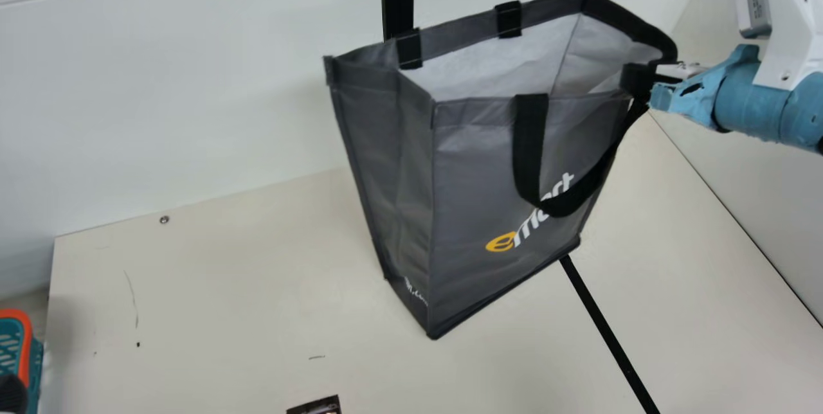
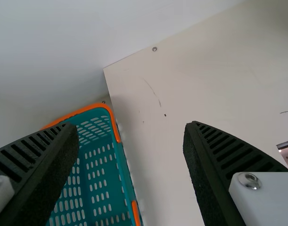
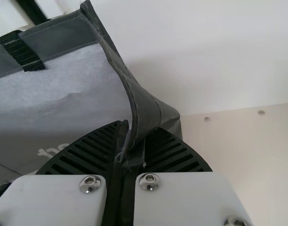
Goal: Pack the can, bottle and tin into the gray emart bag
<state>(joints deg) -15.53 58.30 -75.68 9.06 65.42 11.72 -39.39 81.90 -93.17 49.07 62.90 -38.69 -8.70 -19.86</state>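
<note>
- Main view: open-mouthed gray fabric emart bag [image 1: 472,176] with black straps, at the cream table [image 1: 225,272]; right gripper [image 1: 665,80], black and ribbed, pinching its rim.
- Left wrist view: left gripper [image 1: 11,393], fingers spread wide, near a teal perforated basket [image 2: 111,117] with orange rim.

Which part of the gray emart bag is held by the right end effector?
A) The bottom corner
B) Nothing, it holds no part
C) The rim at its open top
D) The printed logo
C: the right end effector is closed on the top rim of the gray emart bag, beside its open mouth.
</note>
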